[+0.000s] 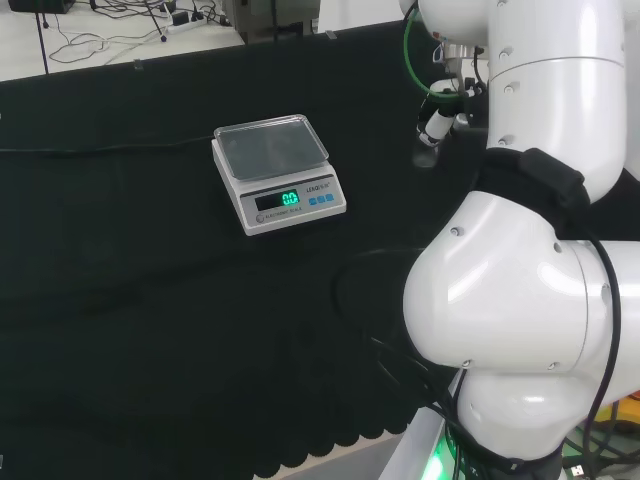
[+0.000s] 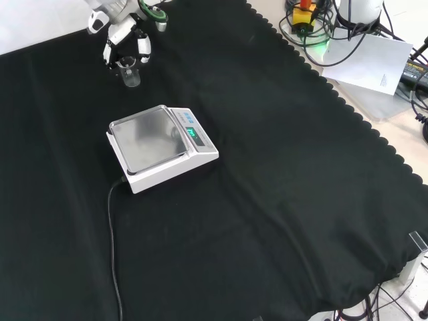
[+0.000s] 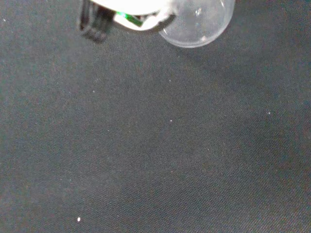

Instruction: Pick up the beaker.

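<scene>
A small clear glass beaker [image 2: 129,73] stands upright on the black cloth at the far left of the front view, beyond the scale. It shows faintly in the head view as the beaker [image 1: 425,153], and close up in the wrist view as a round clear beaker [image 3: 198,23]. The black and white hand [image 2: 124,32] is around its upper part, partly closed. Its fingers [image 2: 144,49] point down on either side of the rim, closed in on the glass. In the head view the hand [image 1: 438,112] sits left of the white arm links. A blurred part of the hand [image 3: 132,8] borders the beaker in the wrist view.
A white weighing scale [image 2: 160,148] with a steel pan and a lit green display stands mid-cloth, also seen as the scale [image 1: 279,174] in the head view. Its cable [image 2: 112,241] runs toward the near edge in the front view. Papers and cables [image 2: 371,57] lie beyond the cloth's scalloped edge.
</scene>
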Controlling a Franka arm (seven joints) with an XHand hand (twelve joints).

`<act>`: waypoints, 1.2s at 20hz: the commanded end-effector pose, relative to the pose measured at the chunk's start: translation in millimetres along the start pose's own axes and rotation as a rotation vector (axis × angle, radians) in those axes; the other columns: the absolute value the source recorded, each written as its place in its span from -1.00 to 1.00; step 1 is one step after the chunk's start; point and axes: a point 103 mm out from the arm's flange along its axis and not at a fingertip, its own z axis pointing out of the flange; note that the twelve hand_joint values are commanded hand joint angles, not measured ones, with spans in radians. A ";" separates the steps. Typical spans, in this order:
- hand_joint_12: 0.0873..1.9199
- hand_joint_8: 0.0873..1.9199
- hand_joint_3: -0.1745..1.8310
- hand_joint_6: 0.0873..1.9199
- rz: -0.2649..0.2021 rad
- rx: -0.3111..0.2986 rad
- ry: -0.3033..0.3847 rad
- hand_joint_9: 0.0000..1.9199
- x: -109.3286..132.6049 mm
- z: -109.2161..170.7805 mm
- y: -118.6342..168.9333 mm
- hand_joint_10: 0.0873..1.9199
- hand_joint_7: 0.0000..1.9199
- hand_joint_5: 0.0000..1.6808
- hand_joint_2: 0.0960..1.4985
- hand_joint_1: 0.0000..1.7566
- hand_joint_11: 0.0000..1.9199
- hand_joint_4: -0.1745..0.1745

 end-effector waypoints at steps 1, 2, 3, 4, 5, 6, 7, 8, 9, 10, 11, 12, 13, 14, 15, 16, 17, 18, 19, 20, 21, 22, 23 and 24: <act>0.03 -0.30 -0.14 -0.24 -0.015 -0.024 -0.013 0.00 6.6 -12.9 -7.6 -0.44 -0.41 -0.12 -0.02 0.24 -0.05 -0.85; 0.00 -0.30 -0.26 -0.06 -0.017 -0.028 -0.015 0.04 7.2 -15.2 -9.2 -0.44 -0.37 -0.08 0.11 0.26 0.00 -0.92; -0.03 -0.28 -0.44 0.08 -0.018 -0.032 -0.017 0.06 7.7 -17.5 -10.7 -0.43 -0.35 -0.04 0.25 0.26 0.04 -0.96; -0.06 -0.27 -0.58 0.14 -0.019 -0.035 -0.018 0.08 7.9 -19.3 -11.9 -0.42 -0.31 -0.02 0.36 0.27 0.07 -0.99; -0.08 -0.25 -0.67 0.17 -0.020 -0.037 -0.019 0.10 8.0 -20.4 -12.5 -0.40 -0.27 0.01 0.43 0.28 0.08 -1.00; -0.10 -0.23 -0.73 0.17 -0.023 -0.037 -0.020 0.12 8.3 -20.8 -12.6 -0.38 -0.23 0.03 0.46 0.28 0.10 -1.00; -0.12 -0.22 -0.76 0.16 -0.026 -0.042 -0.021 0.13 8.7 -20.8 -12.9 -0.36 -0.20 0.04 0.48 0.29 0.11 -1.00; -0.13 -0.21 -0.78 0.16 -0.027 -0.049 -0.026 0.14 9.4 -21.7 -14.0 -0.35 -0.17 0.05 0.49 0.29 0.12 -1.00; -0.14 -0.21 -0.79 0.15 -0.025 -0.054 -0.038 0.15 10.7 -23.6 -15.8 -0.34 -0.15 0.06 0.49 0.29 0.12 -1.00; -0.14 -0.20 -0.79 0.15 -0.023 -0.058 -0.051 0.16 12.3 -26.7 -18.2 -0.34 -0.14 0.06 0.49 0.29 0.12 -1.00; -0.14 -0.20 -0.79 0.15 -0.020 -0.060 -0.065 0.16 14.0 -30.2 -20.5 -0.33 -0.12 0.06 0.49 0.29 0.12 -1.00; -0.15 -0.19 -0.80 0.14 -0.018 -0.060 -0.078 0.16 16.1 -34.1 -22.6 -0.32 -0.12 0.07 0.49 0.30 0.12 -1.00; -0.15 -0.19 -0.80 0.13 -0.018 -0.049 -0.089 0.17 18.0 -37.8 -24.1 -0.32 -0.11 0.07 0.49 0.30 0.13 -1.00; -0.16 -0.19 -0.80 0.13 -0.020 -0.040 -0.096 0.17 19.7 -41.0 -25.5 -0.31 -0.10 0.08 0.49 0.30 0.13 -1.00; -0.16 -0.19 -0.80 0.13 -0.023 -0.033 -0.105 0.18 21.3 -44.7 -27.4 -0.31 -0.09 0.08 0.49 0.30 0.13 -1.00; -0.17 -0.19 -0.80 0.12 -0.024 -0.028 -0.113 0.18 23.1 -49.1 -29.7 -0.30 -0.08 0.09 0.49 0.30 0.13 -1.00; -0.17 -0.19 -0.80 0.11 -0.024 -0.023 -0.121 0.18 24.7 -53.4 -32.0 -0.30 -0.07 0.09 0.49 0.30 0.13 -1.00; -0.17 -0.19 -0.80 0.11 -0.024 -0.016 -0.130 0.19 26.2 -58.4 -34.4 -0.29 -0.06 0.09 0.48 0.30 0.13 -1.00; -0.17 -0.19 -0.80 0.11 -0.024 -0.008 -0.138 0.19 27.3 -62.5 -36.4 -0.29 -0.06 0.10 0.48 0.30 0.14 -1.00; -0.17 -0.19 -0.80 0.11 -0.023 -0.003 -0.145 0.19 28.8 -66.6 -38.5 -0.29 -0.05 0.10 0.48 0.30 0.14 -1.00; -0.18 -0.18 -0.80 0.11 -0.023 0.001 -0.150 0.19 29.9 -70.1 -40.6 -0.29 -0.05 0.10 0.48 0.30 0.14 -1.00; -0.18 -0.18 -0.80 0.11 -0.025 0.000 -0.150 0.20 30.8 -72.8 -42.6 -0.29 -0.04 0.10 0.48 0.31 0.14 -1.00; -0.18 -0.18 -0.81 0.11 -0.032 0.002 -0.144 0.20 31.5 -75.1 -44.4 -0.28 -0.04 0.10 0.48 0.31 0.14 -1.00; -0.18 -0.18 -0.81 0.11 -0.039 0.005 -0.138 0.20 31.7 -76.7 -46.0 -0.28 -0.04 0.10 0.48 0.31 0.14 -1.00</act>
